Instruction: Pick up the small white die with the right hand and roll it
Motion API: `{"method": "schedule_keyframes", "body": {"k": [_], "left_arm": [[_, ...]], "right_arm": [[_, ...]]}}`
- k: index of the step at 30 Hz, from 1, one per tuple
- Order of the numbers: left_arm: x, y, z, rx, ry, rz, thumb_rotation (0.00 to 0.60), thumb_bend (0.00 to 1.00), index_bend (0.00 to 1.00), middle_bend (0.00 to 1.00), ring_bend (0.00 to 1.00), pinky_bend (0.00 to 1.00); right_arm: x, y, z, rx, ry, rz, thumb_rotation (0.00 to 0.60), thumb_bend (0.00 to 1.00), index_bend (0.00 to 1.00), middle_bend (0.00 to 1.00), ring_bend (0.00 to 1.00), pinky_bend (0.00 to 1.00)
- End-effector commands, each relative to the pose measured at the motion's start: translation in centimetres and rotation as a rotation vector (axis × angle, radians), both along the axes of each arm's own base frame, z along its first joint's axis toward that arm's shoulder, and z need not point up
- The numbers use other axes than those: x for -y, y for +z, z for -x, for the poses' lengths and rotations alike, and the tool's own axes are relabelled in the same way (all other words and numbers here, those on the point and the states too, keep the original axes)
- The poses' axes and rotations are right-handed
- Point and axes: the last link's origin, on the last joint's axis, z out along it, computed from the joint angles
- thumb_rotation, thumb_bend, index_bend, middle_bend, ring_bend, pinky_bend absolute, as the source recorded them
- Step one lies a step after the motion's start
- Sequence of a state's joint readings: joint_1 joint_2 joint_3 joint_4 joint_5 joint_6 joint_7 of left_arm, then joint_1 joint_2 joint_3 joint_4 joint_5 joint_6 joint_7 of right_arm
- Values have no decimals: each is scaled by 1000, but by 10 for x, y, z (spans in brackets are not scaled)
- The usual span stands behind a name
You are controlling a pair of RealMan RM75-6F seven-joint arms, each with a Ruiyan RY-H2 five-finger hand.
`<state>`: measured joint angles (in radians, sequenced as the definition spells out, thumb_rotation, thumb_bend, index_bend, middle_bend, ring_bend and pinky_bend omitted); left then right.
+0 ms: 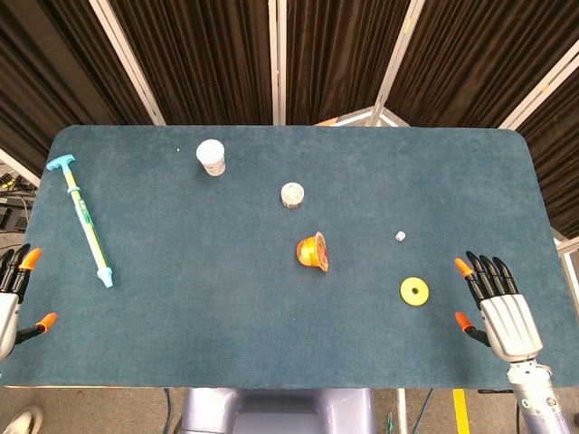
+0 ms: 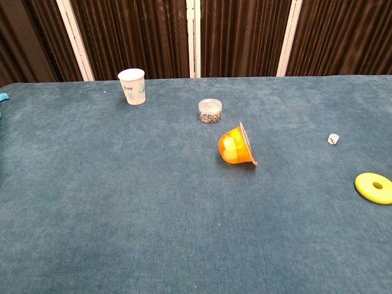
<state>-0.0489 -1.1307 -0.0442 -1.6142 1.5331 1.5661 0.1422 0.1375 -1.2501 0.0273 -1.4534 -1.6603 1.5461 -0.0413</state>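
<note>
A small white die lies by itself on a blue-carpeted table, in the right half, roughly midway between the far and near edges and nearer the centre than the right edge. Nothing touches it. In the chest view its dark pips show on two faces.

Near it, toward the near edge, a flat yellow ring lies on the cloth. Toward the centre, an orange cup of fruit jelly lies tipped on its side. Farther back stand a small clear jar and a white paper cup, the cup closest to the far edge. A long teal and yellow syringe lies slantwise close to the left edge.

The right hand rests over the near right corner, fingers straight and spread, holding nothing. It is well apart from the die, with the yellow ring between them. The left hand shows only partly at the near left edge, fingers extended and empty as far as can be seen.

By this view the task has not begun. The die is not yet grasped, so the reach, the pick-up and the roll all remain.
</note>
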Motion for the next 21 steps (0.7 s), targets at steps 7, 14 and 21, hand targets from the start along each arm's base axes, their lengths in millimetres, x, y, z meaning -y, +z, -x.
{"method": "schedule_keyframes", "body": {"k": [7, 14, 21], "left_arm": [[1, 1, 0, 1, 2, -2, 600, 60, 0, 0, 0, 0], [0, 7, -1, 20, -1, -20, 600, 60, 0, 0, 0, 0], [-2, 18, 2, 38, 20, -42, 600, 60, 0, 0, 0, 0]], "right_arm": [[0, 0, 0, 3, -1, -5, 600, 191, 62, 0, 0, 0], [6, 2, -2, 29, -14, -7, 600, 190, 76, 0, 0, 0], [27, 3, -12, 77, -20, -29, 600, 192, 145, 0, 0, 0]]}}
